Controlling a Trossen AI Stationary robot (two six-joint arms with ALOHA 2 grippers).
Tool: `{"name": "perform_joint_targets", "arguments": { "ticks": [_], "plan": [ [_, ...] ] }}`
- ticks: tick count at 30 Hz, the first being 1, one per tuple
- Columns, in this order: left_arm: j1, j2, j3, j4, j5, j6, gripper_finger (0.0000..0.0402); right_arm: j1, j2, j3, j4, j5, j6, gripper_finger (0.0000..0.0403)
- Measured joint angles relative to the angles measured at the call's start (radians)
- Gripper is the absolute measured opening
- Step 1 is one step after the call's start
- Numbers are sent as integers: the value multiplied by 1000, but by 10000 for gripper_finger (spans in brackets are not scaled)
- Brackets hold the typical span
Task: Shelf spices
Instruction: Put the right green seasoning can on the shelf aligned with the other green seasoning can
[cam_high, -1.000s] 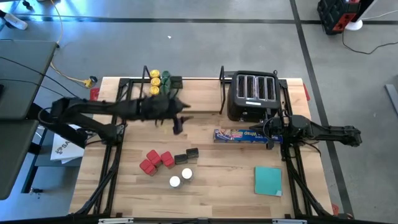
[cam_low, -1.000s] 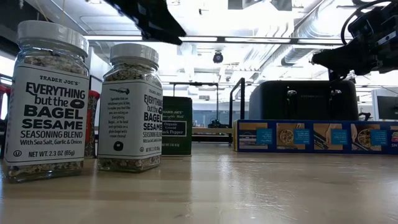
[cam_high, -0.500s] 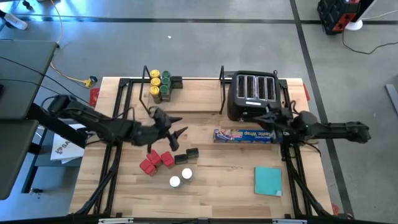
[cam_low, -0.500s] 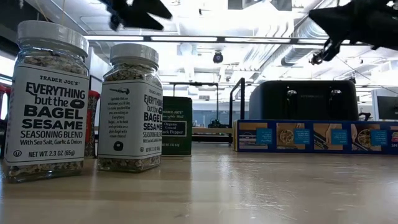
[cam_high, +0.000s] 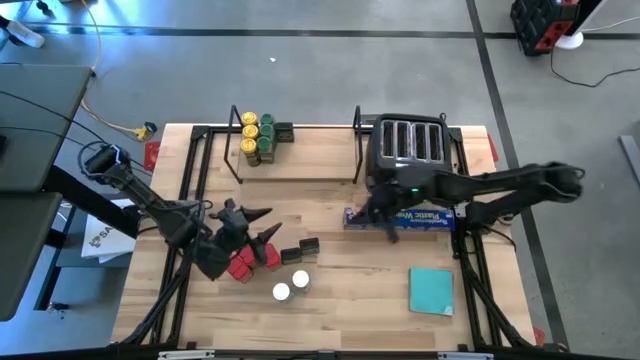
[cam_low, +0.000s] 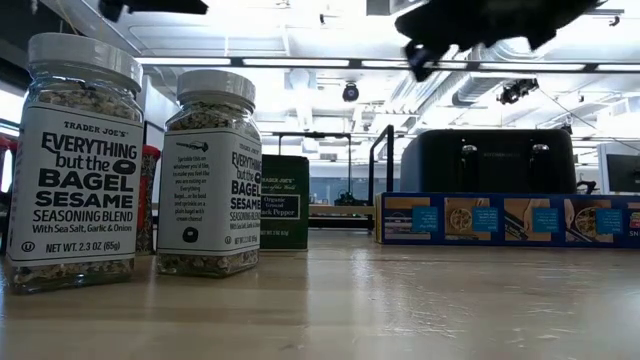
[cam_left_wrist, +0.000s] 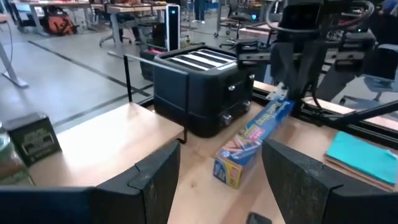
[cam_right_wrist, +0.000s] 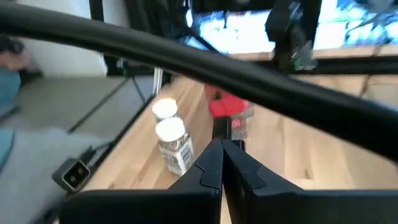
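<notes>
The shelf (cam_high: 300, 160) stands at the far side, left of the toaster. Several yellow- and green-lidded jars (cam_high: 255, 136) and a dark tin (cam_high: 283, 131) stand on its wooden floor at the left end. On the table nearer me are red tins (cam_high: 245, 262), small black tins (cam_high: 300, 250) and two white-capped jars (cam_high: 290, 285), which the low view shows as jar (cam_low: 80, 160) and jar (cam_low: 210, 170). My left gripper (cam_high: 264, 224) hangs open high above the red tins, pointing toward the table's right. My right gripper (cam_high: 378, 217) is shut in the air over the blue box's left end.
The black toaster (cam_high: 408, 152) stands right of the shelf. The long blue wrap box (cam_high: 400, 217) lies in front of the toaster. A flat teal square (cam_high: 431, 290) lies near the right front. A dark pepper tin (cam_low: 285, 200) shows behind the jars in the low view.
My left gripper has swung from just in front of the shelf toward the table's near-left, coming over the red tins. My right gripper has travelled toward the table's left along the blue box, from its right end to its left end.
</notes>
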Motion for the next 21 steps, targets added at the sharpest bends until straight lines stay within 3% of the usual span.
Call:
{"name": "perform_joint_targets", "arguments": {
  "ticks": [7, 13, 16, 21],
  "plan": [
    [-86, 13, 0, -89, -60, -131, 220, 51, 276, 256, -176, -9, -101, 0],
    [-115, 13, 0, -153, -92, -177, 220, 66, 459, 460, -342, 47, -112, 14],
    [-115, 13, 0, -186, -98, -207, 220, 76, 537, 541, -401, 48, -137, 36],
    [-115, 13, 0, -224, -99, -246, 220, 85, 643, 665, -500, 84, -202, 108]
  ]
}}
